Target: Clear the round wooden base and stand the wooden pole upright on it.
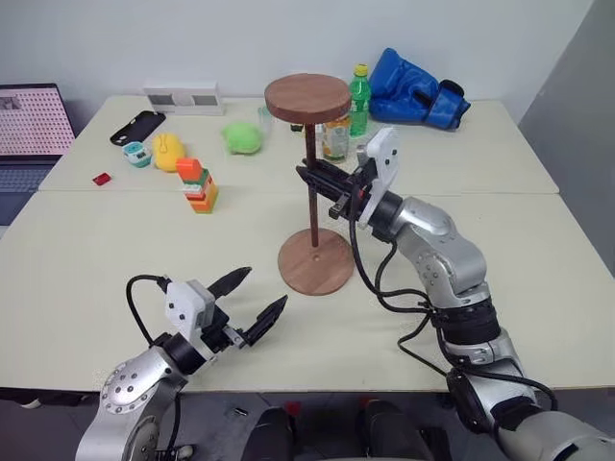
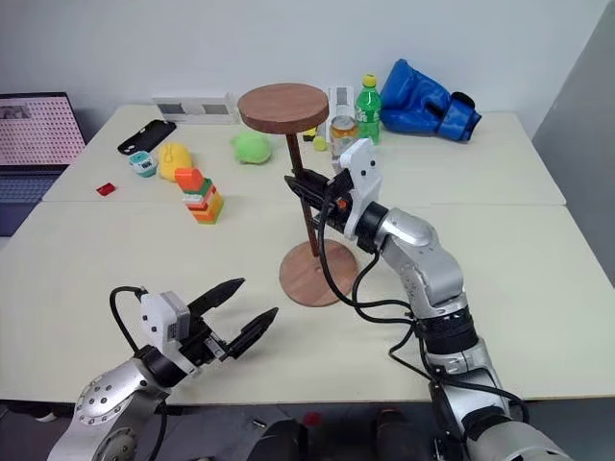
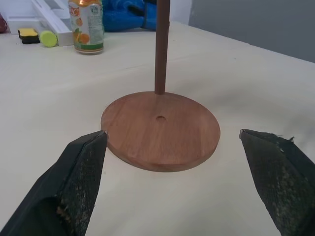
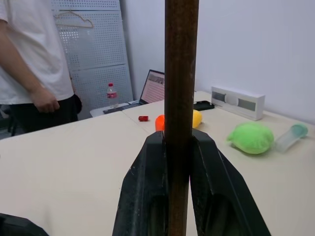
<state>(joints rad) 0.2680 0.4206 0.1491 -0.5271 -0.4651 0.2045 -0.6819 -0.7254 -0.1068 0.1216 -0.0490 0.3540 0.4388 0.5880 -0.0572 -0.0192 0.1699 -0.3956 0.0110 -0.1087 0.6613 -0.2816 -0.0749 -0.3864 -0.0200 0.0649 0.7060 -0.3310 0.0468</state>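
— Where's your pole?

— The wooden pole (image 1: 311, 182) stands upright on the round wooden base (image 1: 316, 261) mid-table, its foot behind the centre hole, large disc on top. Your right gripper (image 1: 314, 182) is clenched on the shaft.

— And the left?

— Your left gripper (image 1: 252, 302) hangs near the base, fingers spread, holding nothing.
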